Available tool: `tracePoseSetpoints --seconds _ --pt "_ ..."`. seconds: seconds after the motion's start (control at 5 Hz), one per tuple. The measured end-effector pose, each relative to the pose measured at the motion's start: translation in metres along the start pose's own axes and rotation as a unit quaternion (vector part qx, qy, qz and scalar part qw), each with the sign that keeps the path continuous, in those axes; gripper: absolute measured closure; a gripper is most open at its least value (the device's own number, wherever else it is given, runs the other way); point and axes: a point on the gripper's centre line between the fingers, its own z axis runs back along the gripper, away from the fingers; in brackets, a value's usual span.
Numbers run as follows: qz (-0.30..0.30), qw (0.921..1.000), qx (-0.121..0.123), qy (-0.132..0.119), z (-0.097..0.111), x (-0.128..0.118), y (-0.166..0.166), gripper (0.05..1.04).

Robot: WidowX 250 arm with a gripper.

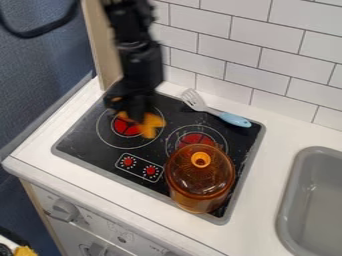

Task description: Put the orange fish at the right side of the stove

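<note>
With the stove top (87, 145) read as a clock face, twelve at its far edge by the wall, a yellow thing (25, 251) is nearest, well out toward half past seven. Along the front of the oven are pale knobs (65, 210), also toward seven and eight. The white counter (100, 189) runs around the stove top.

On the stove top, an amber see-through pot (202, 202) stands toward half past four, its lid (186, 175) on and topped by an orange knob (200, 159). A gray sink (284, 210) is set into the counter out toward four. The dial panel (139, 168), with two red dials, is at seven.

A red burner (195, 139) is near half past two, partly behind the lid. Another red burner (125, 127) is toward half past ten, and the gripper (139, 115) hangs over it, pinching the orange fish (153, 126). The fish is toward eleven, over that burner's right-hand part; whether it touches the stove cannot be told.

A spatula (234, 119) with a blue handle lies toward one, its slotted white head near twelve. White wall tiles (227, 45) rise behind.
</note>
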Motion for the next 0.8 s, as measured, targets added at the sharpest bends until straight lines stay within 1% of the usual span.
tracePoseSetpoints --seconds 0.2,0.4,0.6,0.8 --pt "0.047 0.9978 0.041 -0.022 0.007 0.023 0.023 0.808" --pt "0.053 0.9972 0.046 -0.026 -0.007 0.050 0.044 0.808" --pt "0.077 0.9949 0.059 -0.029 -0.017 0.062 0.060 0.808" --pt "0.085 0.9947 0.049 -0.033 -0.034 0.068 0.064 0.808"
